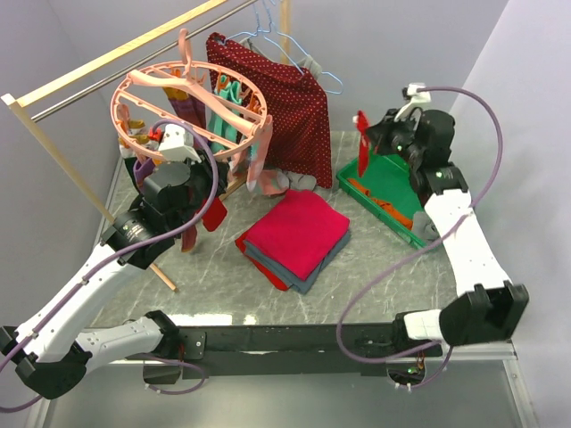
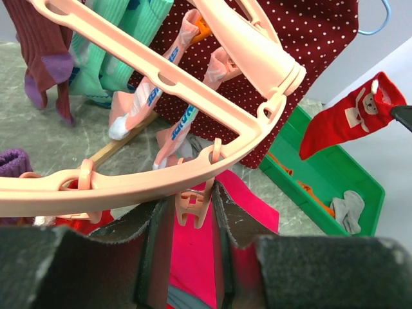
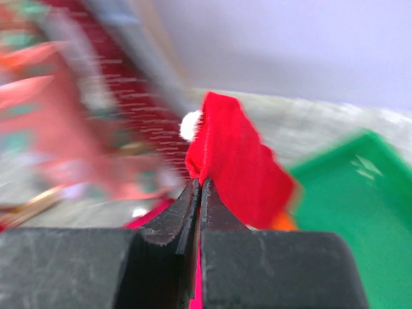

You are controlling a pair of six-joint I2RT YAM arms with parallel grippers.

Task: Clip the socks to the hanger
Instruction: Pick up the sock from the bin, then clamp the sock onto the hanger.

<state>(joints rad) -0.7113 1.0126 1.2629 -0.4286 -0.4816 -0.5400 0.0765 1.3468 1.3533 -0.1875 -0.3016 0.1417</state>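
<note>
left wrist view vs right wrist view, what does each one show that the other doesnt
Only the left wrist view: the pink hanger with teal socks hanging from it, the left gripper with its fingers either side of a dangling clip, and a grey sock lying in the green bin. Only the right wrist view: the right gripper shut on the edge of the red sock, close up though blurred. Both: the red sock, the green bin and the dark red dotted garment.
</note>
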